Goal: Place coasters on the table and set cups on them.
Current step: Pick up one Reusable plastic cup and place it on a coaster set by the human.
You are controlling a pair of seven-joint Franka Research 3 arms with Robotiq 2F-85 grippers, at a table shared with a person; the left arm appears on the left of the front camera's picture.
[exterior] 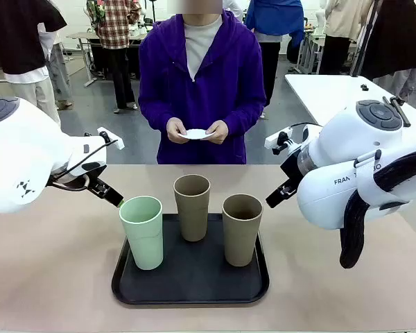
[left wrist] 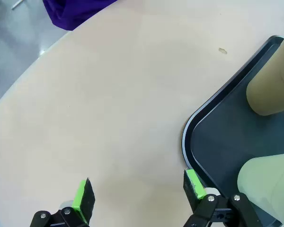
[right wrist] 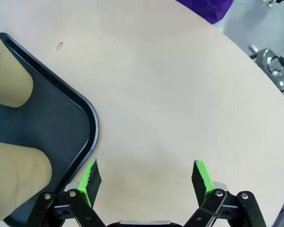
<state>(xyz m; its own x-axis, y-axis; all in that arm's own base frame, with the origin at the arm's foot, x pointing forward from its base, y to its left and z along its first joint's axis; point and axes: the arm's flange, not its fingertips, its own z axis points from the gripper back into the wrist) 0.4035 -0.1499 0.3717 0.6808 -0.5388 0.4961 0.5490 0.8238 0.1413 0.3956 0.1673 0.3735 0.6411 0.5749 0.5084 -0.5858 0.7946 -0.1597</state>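
Coasters (exterior: 196,134) were held in the person's hands (exterior: 175,130), off the counter (exterior: 55,270); the three cups (exterior: 192,207) stood on the black tray (exterior: 191,300). Left fingers (left wrist: 194,183) and right fingers (right wrist: 91,176) were released, empty, flanking the tray. Judged risk: a sideways approach could topple a tall cup, because the three stood closely grouped near each arm

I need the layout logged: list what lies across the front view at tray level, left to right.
left arm → mint cup → far taupe cup → near taupe cup → right arm. All three cups stand on the tray.
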